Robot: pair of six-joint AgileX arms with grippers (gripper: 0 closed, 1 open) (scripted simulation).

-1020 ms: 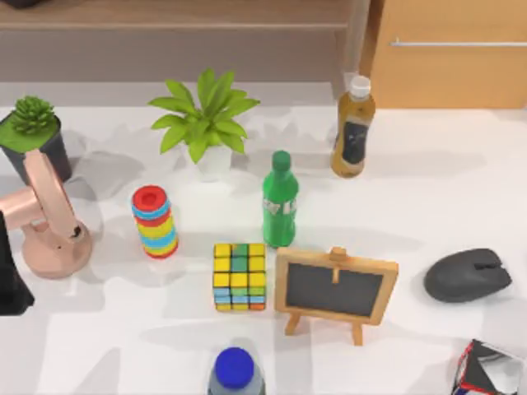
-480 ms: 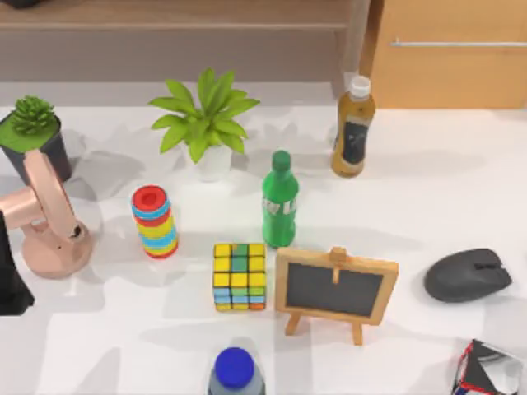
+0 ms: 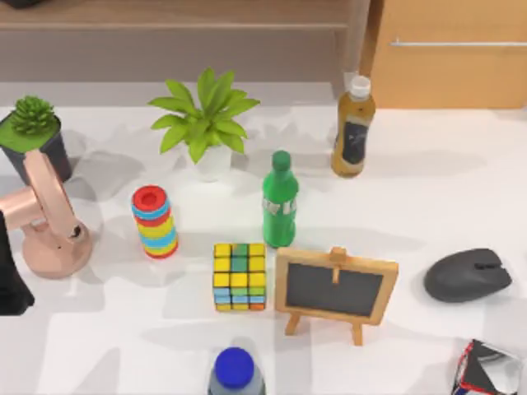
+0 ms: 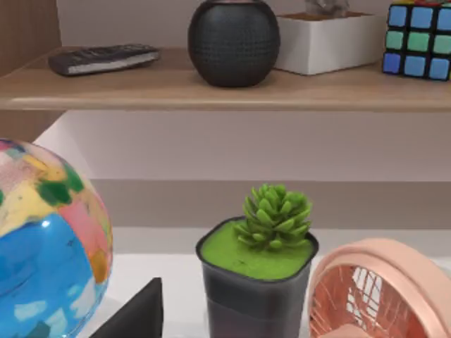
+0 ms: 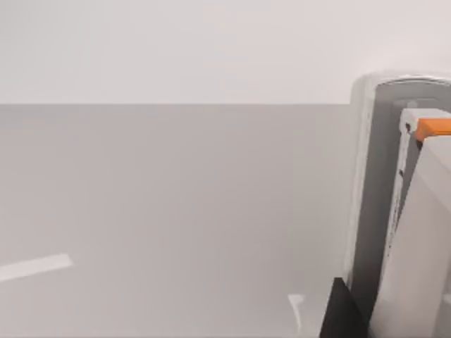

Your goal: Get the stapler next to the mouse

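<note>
The right gripper (image 3: 488,368) is out of sight in the top view.

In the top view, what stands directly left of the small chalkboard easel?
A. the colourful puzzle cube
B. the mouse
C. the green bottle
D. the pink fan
A: the puzzle cube sits just left of the chalkboard; the mouse lies to its right.

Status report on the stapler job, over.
Left tool parked at table's left edge by pink fan. Right tool close against stapler, grip unclear. Mouse on right side, chalkboard at its left.
</note>
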